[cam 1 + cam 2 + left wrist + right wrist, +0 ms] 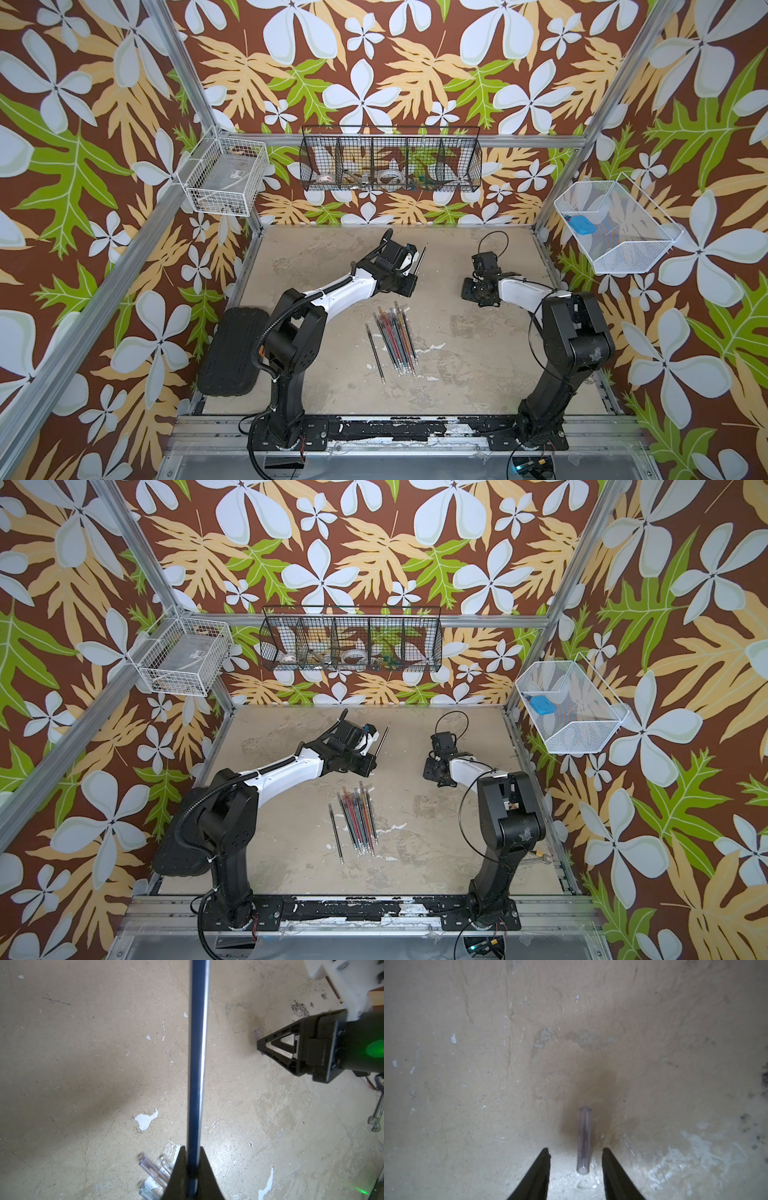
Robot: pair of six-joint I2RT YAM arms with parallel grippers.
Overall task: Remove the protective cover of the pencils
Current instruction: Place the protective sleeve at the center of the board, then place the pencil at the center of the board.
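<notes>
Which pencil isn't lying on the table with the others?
The dark pencil clamped in the left gripper. It is held above the table, while the other pencils lie on it.

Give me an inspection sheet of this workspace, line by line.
Surface: table worn beige, white chips.
Job's things: pencils piled mid-table; one dark pencil held up; one cap lying loose on table.
Clutter: black case, wrench at the edges.
Claws: left claw shut on dark pencil; right claw open, astride the cap, not touching.
Cables: black loop on right wrist; hose along left arm.
Surroundings: black basket, white basket, mesh basket on floral walls.
</notes>
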